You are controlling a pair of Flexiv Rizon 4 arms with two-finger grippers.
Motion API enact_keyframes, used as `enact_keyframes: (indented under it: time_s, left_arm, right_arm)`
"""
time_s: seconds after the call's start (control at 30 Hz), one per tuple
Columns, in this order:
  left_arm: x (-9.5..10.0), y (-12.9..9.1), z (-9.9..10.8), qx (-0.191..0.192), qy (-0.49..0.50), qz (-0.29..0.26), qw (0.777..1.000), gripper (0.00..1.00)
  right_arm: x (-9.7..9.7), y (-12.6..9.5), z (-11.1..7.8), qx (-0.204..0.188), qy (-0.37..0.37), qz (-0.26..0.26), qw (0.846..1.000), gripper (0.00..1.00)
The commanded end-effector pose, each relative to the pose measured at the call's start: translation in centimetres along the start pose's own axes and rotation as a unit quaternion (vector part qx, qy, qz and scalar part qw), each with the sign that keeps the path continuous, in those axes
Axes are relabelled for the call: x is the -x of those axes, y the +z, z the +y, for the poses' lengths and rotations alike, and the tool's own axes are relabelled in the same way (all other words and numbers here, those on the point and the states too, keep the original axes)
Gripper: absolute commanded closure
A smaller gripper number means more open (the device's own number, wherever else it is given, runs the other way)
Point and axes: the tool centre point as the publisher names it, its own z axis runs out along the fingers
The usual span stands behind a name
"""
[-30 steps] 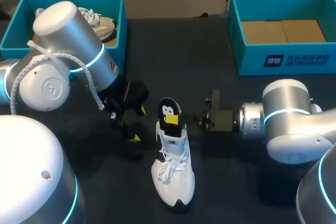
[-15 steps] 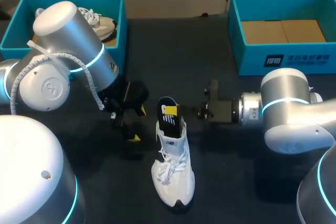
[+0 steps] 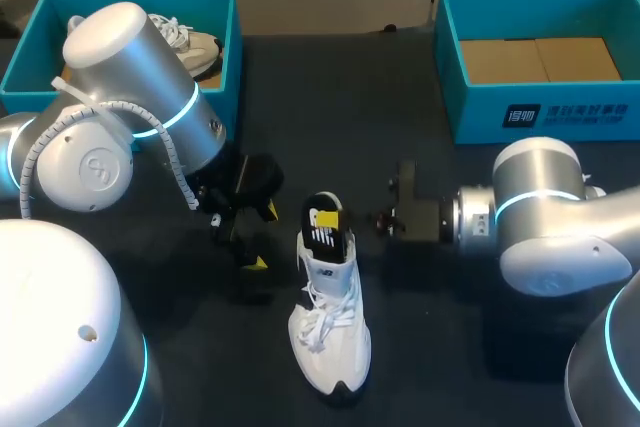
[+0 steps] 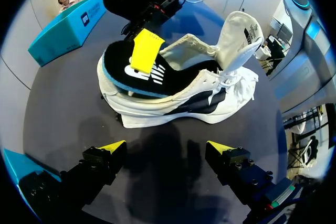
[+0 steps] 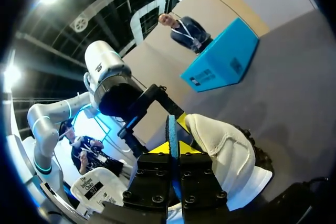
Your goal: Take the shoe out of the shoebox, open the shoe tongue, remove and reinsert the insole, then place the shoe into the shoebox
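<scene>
A white shoe (image 3: 328,332) lies on the dark table, toe toward me, its tongue (image 4: 239,34) pulled up. A black insole (image 3: 321,223) with a blue edge stands partly out of the heel opening. My right gripper (image 3: 327,218) comes in from the right and is shut on the insole's raised end; in the right wrist view the insole (image 5: 172,128) shows edge-on between the gripper (image 5: 175,153) fingers, with the shoe (image 5: 227,150) beside them. My left gripper (image 3: 263,237) stands open just left of the shoe, and in its own view the shoe (image 4: 210,95) lies ahead of the gripper (image 4: 165,150).
A teal shoebox (image 3: 232,62) at the back left holds another shoe (image 3: 190,45). A second teal shoebox (image 3: 560,115) with a bare cardboard floor stands at the back right. My left arm's large body covers the table's left side.
My right gripper's fingers have closed on the insole. The insole's raised end has sunk slightly toward the shoe. The left arm has stayed still.
</scene>
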Motion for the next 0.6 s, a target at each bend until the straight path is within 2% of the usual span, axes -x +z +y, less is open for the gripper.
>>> enact_keyframes:
  time_s: [0.03, 0.27, 0.4, 0.47, 0.5, 0.53, 0.6]
  left_arm:
    - [-0.1, 0.0, 0.0, 0.000, 0.000, -0.001, 1.000, 0.00]
    - [-0.1, 0.0, 0.0, 0.000, 0.000, -0.001, 1.000, 0.00]
    - [-0.1, 0.0, 0.0, 0.000, 0.000, -0.001, 1.000, 0.00]
    - [-0.1, 0.0, 0.0, 0.000, 0.000, -0.001, 1.000, 0.00]
    - [-0.1, 0.0, 0.0, 0.000, 0.000, -0.001, 1.000, 0.00]
    - [-0.1, 0.0, 0.0, 0.000, 0.000, -0.001, 1.000, 0.00]
    - [-0.1, 0.0, 0.0, 0.000, 0.000, -0.001, 1.000, 0.00]
  right_arm:
    - [-0.3, -0.1, -0.9, -0.002, 0.004, -0.003, 1.000, 1.00]
    - [-0.3, 0.2, -2.1, -0.021, 0.021, -0.013, 0.999, 1.00]
    - [-0.4, 0.0, -1.8, -0.015, 0.015, -0.015, 1.000, 1.00]
    - [-0.6, -0.1, -1.4, -0.011, 0.008, -0.016, 1.000, 0.76]
    - [-0.7, -0.2, -1.1, -0.009, 0.003, -0.018, 1.000, 0.68]
    - [-0.9, -0.2, -0.8, -0.008, -0.002, -0.018, 1.000, 0.64]
    - [-1.1, -0.3, -0.4, -0.006, -0.009, -0.018, 1.000, 0.61]
